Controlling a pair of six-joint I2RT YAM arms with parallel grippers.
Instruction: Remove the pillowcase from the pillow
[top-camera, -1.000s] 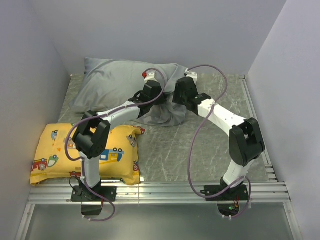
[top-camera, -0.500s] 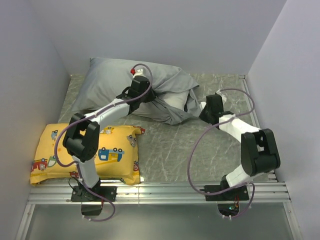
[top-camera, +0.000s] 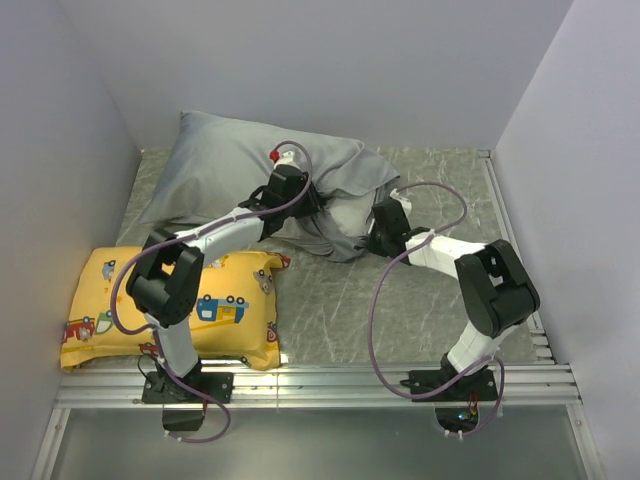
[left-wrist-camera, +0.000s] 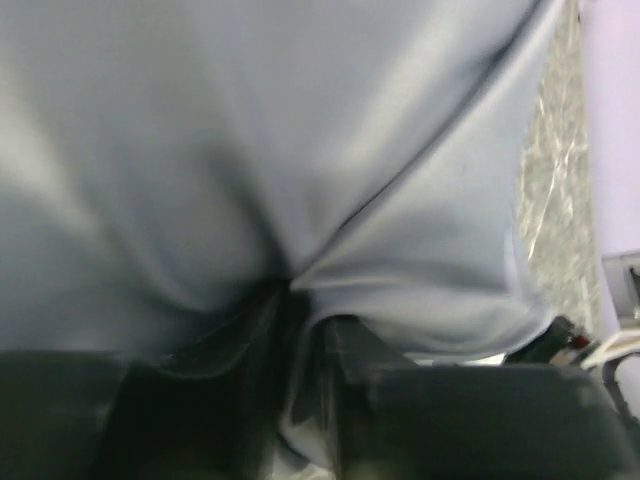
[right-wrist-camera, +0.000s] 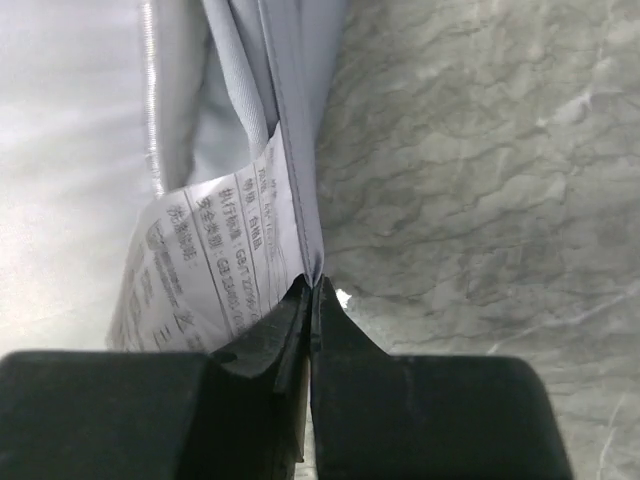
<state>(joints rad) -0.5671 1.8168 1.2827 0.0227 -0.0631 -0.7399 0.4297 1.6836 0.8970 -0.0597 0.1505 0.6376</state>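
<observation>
The grey pillowcase (top-camera: 235, 165) covers the plump pillow at the back of the table. A strip of the white pillow (top-camera: 388, 192) shows at its right, open end. My left gripper (top-camera: 312, 205) presses into the case's middle, and in the left wrist view a fold of grey fabric (left-wrist-camera: 330, 150) runs down between the fingers of the left gripper (left-wrist-camera: 305, 325). My right gripper (top-camera: 370, 235) is low at the open end. In the right wrist view the right gripper (right-wrist-camera: 315, 288) is shut on the pillowcase's stitched hem (right-wrist-camera: 300, 180), beside a white printed label (right-wrist-camera: 215, 250).
A yellow cushion (top-camera: 175, 305) printed with cartoon vehicles lies at the front left, under the left arm. Pale walls close in on the left, back and right. A metal rail (top-camera: 320, 385) runs along the near edge by the arm bases.
My right gripper swung out to the right, then came back low to the open end and closed on the hem. My left gripper dragged the case back and left, then shifted slightly right.
</observation>
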